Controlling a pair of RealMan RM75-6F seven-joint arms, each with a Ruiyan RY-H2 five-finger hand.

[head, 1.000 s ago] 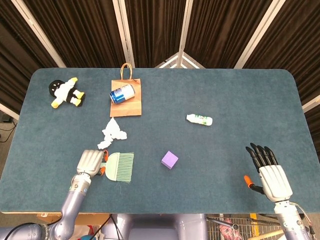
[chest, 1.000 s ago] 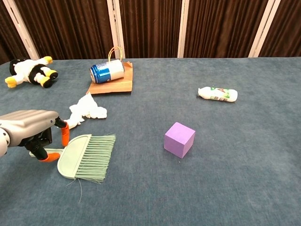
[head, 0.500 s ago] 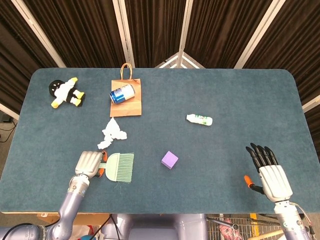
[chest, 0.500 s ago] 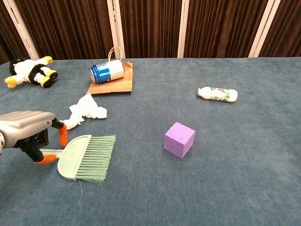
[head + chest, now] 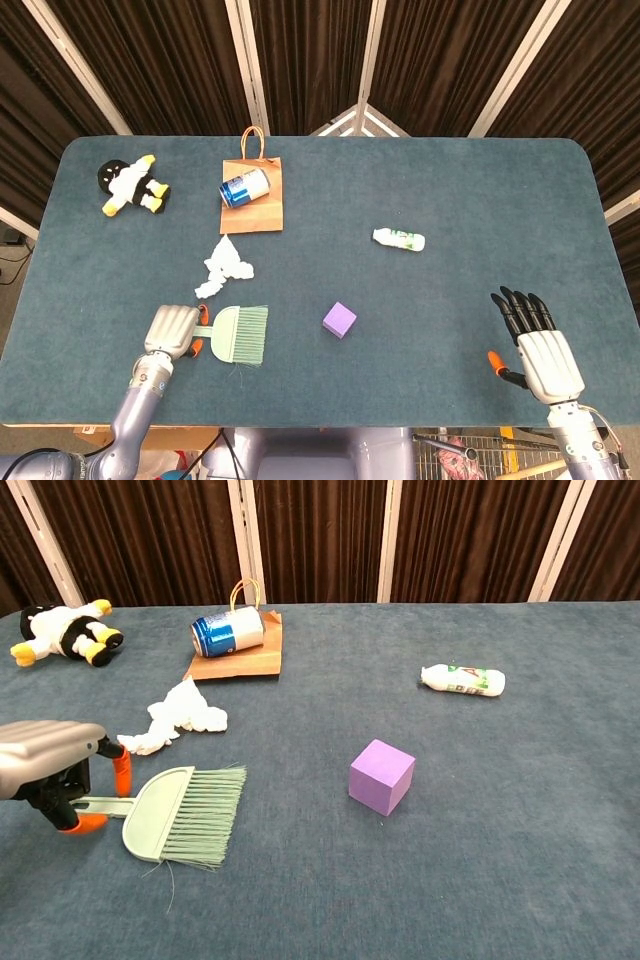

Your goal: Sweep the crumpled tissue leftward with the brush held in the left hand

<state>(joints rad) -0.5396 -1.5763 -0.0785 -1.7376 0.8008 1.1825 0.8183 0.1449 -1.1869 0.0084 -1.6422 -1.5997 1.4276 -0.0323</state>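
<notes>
Orange-tipped fingers point(image 5: 122, 770) of the left hand point(image 5: 45, 763) curl round the handle of the brush point(image 5: 185, 814), which lies flat on the table point(image 5: 450, 190), bristles rightward. The tissue point(image 5: 178, 717) sits just beyond it. The right hand point(image 5: 535, 345) rests apart, fingers spread, holding nothing.

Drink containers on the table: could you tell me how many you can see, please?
2: a blue can lying on the brown paper bag at the back left, and a small white bottle lying right of centre. None seems hidden.

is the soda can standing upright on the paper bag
No, the blue can lies on its side on the flat brown paper bag.
</notes>
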